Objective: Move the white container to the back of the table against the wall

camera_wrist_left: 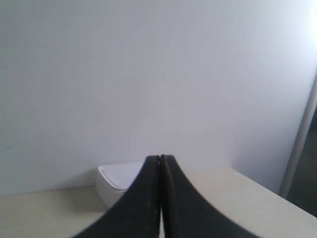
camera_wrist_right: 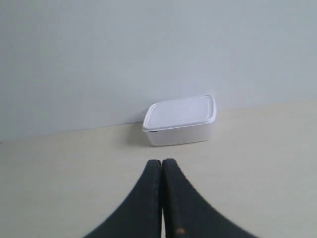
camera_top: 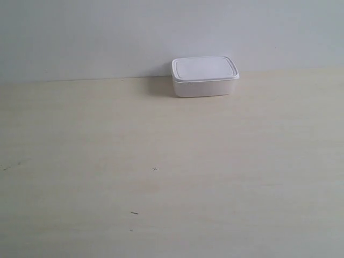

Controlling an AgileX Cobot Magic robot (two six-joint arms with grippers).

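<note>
The white container sits at the back of the table, about one o'clock from its middle in the exterior view, against the wall and well apart from both my grippers. It lies ahead of my right gripper near twelve o'clock and of my left gripper near eleven, each with jaws pressed together on nothing. It is a shallow, round-cornered box under a flat rimmed lid; the right wrist view shows it whole, the left wrist view half hides it behind a finger, and the exterior view shows neither gripper.
</note>
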